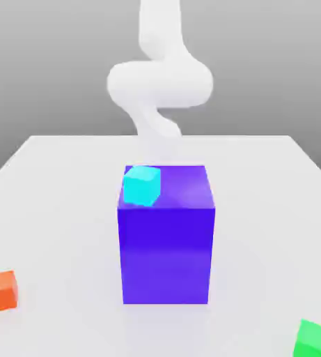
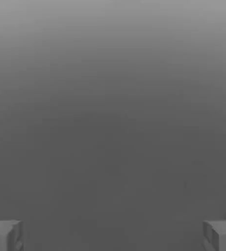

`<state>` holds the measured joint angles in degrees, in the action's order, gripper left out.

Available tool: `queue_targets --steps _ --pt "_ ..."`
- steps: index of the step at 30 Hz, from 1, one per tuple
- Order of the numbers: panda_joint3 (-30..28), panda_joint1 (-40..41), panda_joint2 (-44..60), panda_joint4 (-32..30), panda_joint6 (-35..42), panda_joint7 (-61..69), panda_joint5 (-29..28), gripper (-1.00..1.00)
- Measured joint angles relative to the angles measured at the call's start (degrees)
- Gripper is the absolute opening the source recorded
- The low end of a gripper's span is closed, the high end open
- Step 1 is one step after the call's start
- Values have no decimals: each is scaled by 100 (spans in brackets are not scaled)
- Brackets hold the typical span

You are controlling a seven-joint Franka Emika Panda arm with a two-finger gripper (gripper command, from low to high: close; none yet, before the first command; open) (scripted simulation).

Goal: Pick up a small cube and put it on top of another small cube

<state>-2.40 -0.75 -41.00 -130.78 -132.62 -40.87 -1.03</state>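
table: a pale, flat surface that carried all the blocks.
big block: a tall blue-violet cube that stood near the middle of the table, in front of the arm.
cyan cube: small, it sat on top of the big block, at the top face's corner toward the exterior view's left and close to the front edge.
orange cube: small, it lay on the table far toward the exterior view's left, well apart from the big block.
green cube: small, it lay on the table at the exterior view's near right corner, partly cut by the frame edge, well apart from the others.
arm: white, it rose behind the big block, touching no cube.
gripper: its two grey fingertips stood spread wide, nothing between them, a plain grey ground behind.
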Motion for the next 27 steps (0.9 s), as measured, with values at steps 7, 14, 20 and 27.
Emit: queue_targets --steps 7,14,20,27 --pt "-778 -210 1353 283 -244 1549 -117 0" --pt "-1539 -295 2693 556 -490 3348 170 0" --pt "-2003 -106 3908 796 -683 5108 736 0" --pt "-1978 546 5350 1088 -870 7164 1413 0"
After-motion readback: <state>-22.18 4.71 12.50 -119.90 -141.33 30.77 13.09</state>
